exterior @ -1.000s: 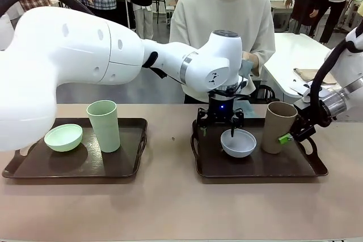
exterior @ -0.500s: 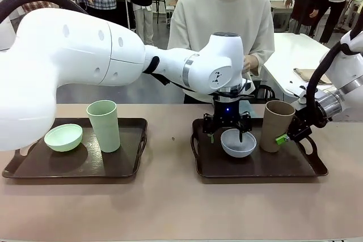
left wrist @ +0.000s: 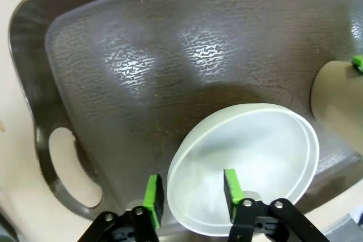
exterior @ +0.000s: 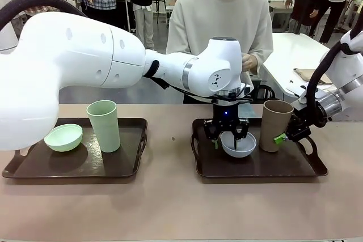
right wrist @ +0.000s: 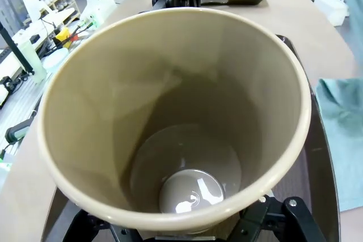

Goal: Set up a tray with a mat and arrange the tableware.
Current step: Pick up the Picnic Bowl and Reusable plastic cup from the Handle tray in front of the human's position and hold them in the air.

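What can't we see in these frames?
Right wrist view: the tan tumbler covers the right gripper's fingertips, so its grip is hidden.
Front view: the left gripper blocks part of the pale bowl's rim.
Front view: the left arm's wrist hides most of the person's hands.
Left wrist view: right edge cuts off the tumbler.

Matte plastic bowl [left wrist: 255,145], smooth tan tumbler [right wrist: 170,111], textured glossy brown tray [left wrist: 142,55]

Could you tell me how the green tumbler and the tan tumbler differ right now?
The green tumbler is mint; the tan tumbler is brown. The right gripper is shut on the tan tumbler; the green tumbler stands free. The green tumbler shares the left tray with a green bowl, the tan tumbler the right tray with a white bowl. Both are tall, handleless, mouth up.
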You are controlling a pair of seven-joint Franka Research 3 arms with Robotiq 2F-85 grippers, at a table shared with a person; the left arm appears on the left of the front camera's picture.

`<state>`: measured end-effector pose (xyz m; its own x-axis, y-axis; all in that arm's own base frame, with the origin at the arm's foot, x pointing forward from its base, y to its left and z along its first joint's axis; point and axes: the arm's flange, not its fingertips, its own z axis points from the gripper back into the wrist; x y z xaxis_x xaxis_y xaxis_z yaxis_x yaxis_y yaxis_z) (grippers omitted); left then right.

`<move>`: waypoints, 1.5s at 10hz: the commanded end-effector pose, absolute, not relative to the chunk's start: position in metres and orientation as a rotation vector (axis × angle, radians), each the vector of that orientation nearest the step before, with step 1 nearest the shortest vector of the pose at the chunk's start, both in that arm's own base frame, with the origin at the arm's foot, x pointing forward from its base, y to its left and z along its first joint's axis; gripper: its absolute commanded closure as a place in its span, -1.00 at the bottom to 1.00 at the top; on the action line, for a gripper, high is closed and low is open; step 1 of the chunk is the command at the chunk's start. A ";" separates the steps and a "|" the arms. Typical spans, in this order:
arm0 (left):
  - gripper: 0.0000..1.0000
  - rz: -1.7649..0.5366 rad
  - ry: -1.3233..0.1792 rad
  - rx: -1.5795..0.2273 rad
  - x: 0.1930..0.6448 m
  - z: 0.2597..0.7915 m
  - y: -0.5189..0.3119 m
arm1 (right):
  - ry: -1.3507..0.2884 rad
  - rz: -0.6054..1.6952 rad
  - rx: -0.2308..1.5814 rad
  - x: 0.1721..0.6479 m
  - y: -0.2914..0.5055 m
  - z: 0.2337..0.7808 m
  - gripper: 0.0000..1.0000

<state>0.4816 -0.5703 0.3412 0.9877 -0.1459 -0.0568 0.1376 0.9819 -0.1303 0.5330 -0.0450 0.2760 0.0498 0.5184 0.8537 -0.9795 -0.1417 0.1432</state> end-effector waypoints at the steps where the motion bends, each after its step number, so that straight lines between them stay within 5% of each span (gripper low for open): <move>1: 1.00 -0.150 0.080 -0.122 0.485 0.348 -0.570 | -0.648 1.493 0.980 0.537 -0.049 0.273 0.56; 2: 0.85 -0.151 0.076 -0.118 0.485 0.349 -0.570 | -0.650 1.495 0.977 0.537 -0.050 0.273 0.57; 3: 1.00 -0.145 0.073 -0.116 0.485 0.349 -0.570 | -0.650 1.497 0.974 0.536 -0.051 0.273 1.00; 4: 1.00 -0.144 0.069 -0.110 0.485 0.351 -0.569 | -0.654 1.497 0.971 0.536 -0.051 0.274 0.57; 5: 1.00 -0.139 0.064 -0.105 0.485 0.354 -0.567 | -0.646 1.504 0.968 0.535 -0.053 0.279 1.00; 7: 1.00 -0.117 0.058 -0.099 0.484 0.371 -0.554 | -0.672 1.485 0.936 0.521 -0.058 0.319 1.00; 15: 1.00 -0.009 -0.136 -0.151 0.450 0.575 -0.487 | -0.779 1.613 0.837 0.448 -0.042 0.514 1.00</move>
<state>0.4586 -0.4871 0.5794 0.9932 -0.0245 0.1139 0.0431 0.9855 -0.1642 0.4496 -0.0448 0.5155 -0.1649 0.5140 0.8418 -0.9794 -0.1863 -0.0781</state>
